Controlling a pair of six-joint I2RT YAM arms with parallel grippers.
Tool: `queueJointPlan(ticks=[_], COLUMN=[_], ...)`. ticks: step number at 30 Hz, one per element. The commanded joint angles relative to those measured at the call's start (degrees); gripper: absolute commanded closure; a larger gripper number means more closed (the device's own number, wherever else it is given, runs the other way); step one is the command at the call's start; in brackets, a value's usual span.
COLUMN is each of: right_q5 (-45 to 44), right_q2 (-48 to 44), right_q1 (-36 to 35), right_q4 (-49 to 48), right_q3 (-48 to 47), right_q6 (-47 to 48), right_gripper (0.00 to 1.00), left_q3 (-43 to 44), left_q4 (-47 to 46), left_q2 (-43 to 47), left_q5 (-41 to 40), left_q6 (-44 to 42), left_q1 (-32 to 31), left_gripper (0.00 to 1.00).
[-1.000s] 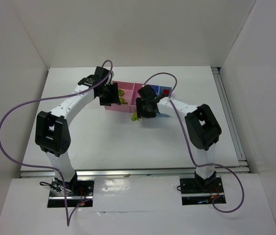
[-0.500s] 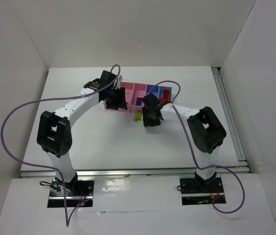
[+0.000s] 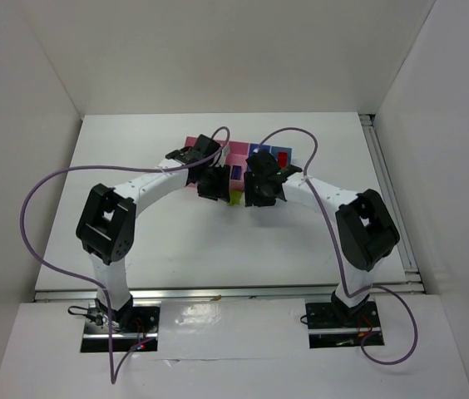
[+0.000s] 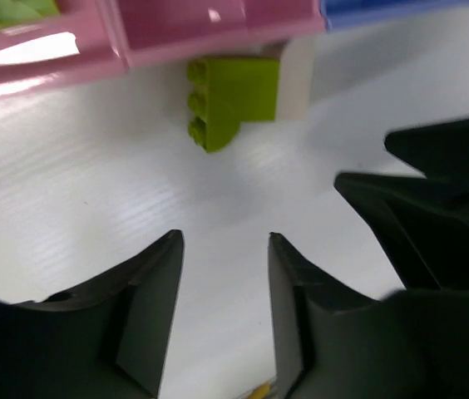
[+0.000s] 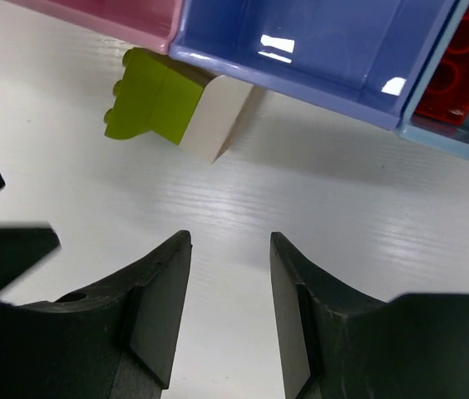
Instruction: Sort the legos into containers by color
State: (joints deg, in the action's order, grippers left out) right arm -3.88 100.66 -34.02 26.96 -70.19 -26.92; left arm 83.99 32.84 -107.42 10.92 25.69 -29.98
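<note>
A yellow-green lego (image 4: pixel 233 98) joined to a whitish lego (image 4: pixel 295 79) lies on the white table, right against the front wall of the containers (image 3: pixel 239 153). In the right wrist view the same green lego (image 5: pixel 153 104) and whitish lego (image 5: pixel 218 116) sit at the seam of a pink bin (image 5: pixel 110 12) and a blue bin (image 5: pixel 301 50). Red legos (image 5: pixel 467 66) fill the bin further right. My left gripper (image 4: pixel 224 241) and my right gripper (image 5: pixel 230 237) both hover open just short of the pair, nothing between their fingers.
The two grippers stand close together, left gripper (image 3: pixel 216 184) and right gripper (image 3: pixel 261 189), with the green lego (image 3: pixel 234 198) between them. Another green lego (image 4: pixel 10 10) lies in the left pink bin. White walls enclose the table (image 3: pixel 160 241).
My left arm has swung right, from over the pink bin to beside the green lego. The right gripper has shifted a little and its jaws have narrowed. The green lego stays on the table.
</note>
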Motion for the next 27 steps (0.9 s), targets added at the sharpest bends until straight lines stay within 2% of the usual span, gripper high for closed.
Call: queueJointPlan(ticks=[1,2,8,16,19,20,22,27], right_q5=[-0.51,-1.12,-5.08,-6.32,-6.32,-6.32,-6.32,-6.23], right_q2=[-2.84,-3.54,-8.1,-12.51,-13.64,-13.65,-13.65,-13.04], right_q1=[0.62,0.62,1.67,4.58,5.1,5.1,5.63,5.63], right_q4=[-0.15,-0.15,2.83,4.68,5.3,5.3,5.82,5.82], right_q3=[-1.88,-1.88,-0.65,2.69,3.4,3.4,3.4,3.4], right_q6=[-1.65,-1.65,-1.65,-1.65,-1.65,-1.65,-1.65,-1.65], right_gripper=[0.49,0.49,0.49,0.48,0.48,0.48,0.48,0.48], left_q3=[-0.04,-0.05,2.06,1.89,1.96,2.49,3.64,5.49], left_q4=[-5.15,-5.94,-8.57,-13.41,-14.73,-14.73,-13.42,-13.42], left_q2=[-1.91,-2.53,-7.19,-7.9,-7.9,-8.68,-9.56,-11.15], left_q5=[-6.25,-6.26,-6.17,-6.79,-6.79,-6.79,-7.4,-8.02], left_q6=[2.17,2.17,4.01,5.95,5.43,5.42,4.9,4.28], left_q1=[-0.08,-0.6,-1.22,-1.75,-1.75,-1.75,-1.75,-1.75], left_gripper=[0.46,0.51,0.52,0.5,0.45,0.39,0.34,0.34])
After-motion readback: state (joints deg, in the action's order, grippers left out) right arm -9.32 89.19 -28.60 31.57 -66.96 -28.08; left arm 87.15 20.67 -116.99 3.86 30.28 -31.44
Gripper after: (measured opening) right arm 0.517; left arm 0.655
